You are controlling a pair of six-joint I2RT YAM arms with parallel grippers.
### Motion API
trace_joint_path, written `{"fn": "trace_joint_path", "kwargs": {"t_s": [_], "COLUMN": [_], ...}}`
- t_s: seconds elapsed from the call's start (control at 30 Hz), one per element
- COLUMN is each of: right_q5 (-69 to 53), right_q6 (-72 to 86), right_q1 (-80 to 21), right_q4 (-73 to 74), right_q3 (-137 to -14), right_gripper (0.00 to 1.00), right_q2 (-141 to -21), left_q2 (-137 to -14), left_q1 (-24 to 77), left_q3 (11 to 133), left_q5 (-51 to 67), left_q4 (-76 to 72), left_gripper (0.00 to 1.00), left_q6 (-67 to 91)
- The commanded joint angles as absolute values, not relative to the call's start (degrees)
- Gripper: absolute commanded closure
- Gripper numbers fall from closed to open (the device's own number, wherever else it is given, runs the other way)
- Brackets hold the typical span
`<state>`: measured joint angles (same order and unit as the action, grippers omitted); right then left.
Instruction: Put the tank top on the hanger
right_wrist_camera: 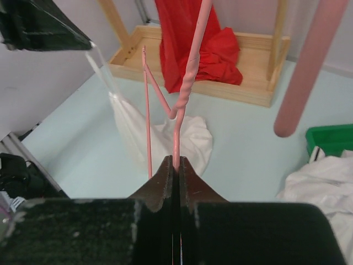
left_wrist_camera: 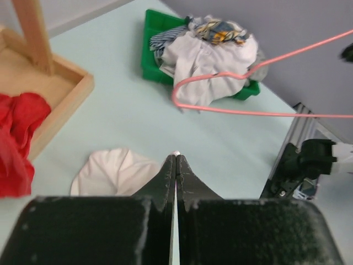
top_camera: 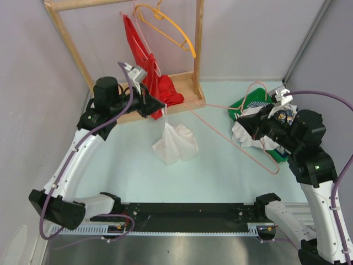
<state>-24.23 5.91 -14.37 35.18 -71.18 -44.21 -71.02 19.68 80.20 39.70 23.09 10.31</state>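
At the far left, a pale wooden clothes rack [top_camera: 66,43] with a red cloth garment [top_camera: 165,88] drooping onto its base. Just beside that, the left gripper [left_wrist_camera: 175,159], jaws squeezed all the way shut on one thin white strap [top_camera: 166,117] of the small white thin-cloth tank top [top_camera: 176,144]. Lifts that strap and part of the top's body and leaves the rest of the top slumped in a soft heap on the pale green table [top_camera: 127,176], in the middle between the two arms. Could lose such a skinny strap with one small tug, and then no more hold on the top at all. Next, the thin pale pink wire hanger [top_camera: 220,131], stretched slantwise, far tip near the red garment and the rack base. Too hard to tell whether touching there. Might snag on the red cloth or bump the wood if pushed forward. Might also miss the strap loop, hanging flat and narrow, not spread open. Further right, the right gripper [right_wrist_camera: 177,161], jaws shut tight on the wire just below the twisted neck. Holds a long wire by one small spot, so prone to wobble and twist in the grip. At the far right, a green plastic bin [left_wrist_camera: 148,52] heaped with white and grey clothes [left_wrist_camera: 212,61], near the hook. Easy to catch the hook on that pile when pulling back.
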Motion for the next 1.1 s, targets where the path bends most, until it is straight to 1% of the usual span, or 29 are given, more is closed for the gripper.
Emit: {"fn": "trace_joint_path", "kwargs": {"t_s": [0.0, 0.1, 0.2, 0.5, 0.67, 1.07], "right_q5": [-33.83, -37.96, -38.67, -29.90, -24.01, -18.72], "right_q6": [5.80, 7.38, 8.44, 4.75, 3.69, 2.37], "right_q1": [-14.33, -15.11, -17.30, -26.88, -31.37, -32.78], "right_q4": [29.10, 25.95, 24.70, 27.42, 26.81, 26.02], "right_q3": [-70.23, -68.47, -66.89, -65.13, -65.13, -65.30], "right_gripper": [1.00, 1.00, 1.00, 1.00, 1.00, 1.00], "right_q2": [-43.24, -43.85, -45.08, -48.77, -51.15, -51.94], "left_q2": [-64.61, -63.28, -63.02, -62.40, -62.40, -62.93], "left_q1": [19.07, 18.81, 18.11, 15.82, 15.21, 14.59], "left_q3": [72.44, 67.77, 64.61, 61.44, 61.08, 61.52], "left_q5": [33.93, 33.66, 33.05, 32.78, 35.24, 41.04], "left_q4": [21.90, 19.43, 17.33, 16.08, 15.73, 17.31], "left_gripper": [1.00, 1.00, 1.00, 1.00, 1.00, 1.00], "left_q6": [6.15, 6.77, 7.47, 7.56, 7.56, 5.45]}}
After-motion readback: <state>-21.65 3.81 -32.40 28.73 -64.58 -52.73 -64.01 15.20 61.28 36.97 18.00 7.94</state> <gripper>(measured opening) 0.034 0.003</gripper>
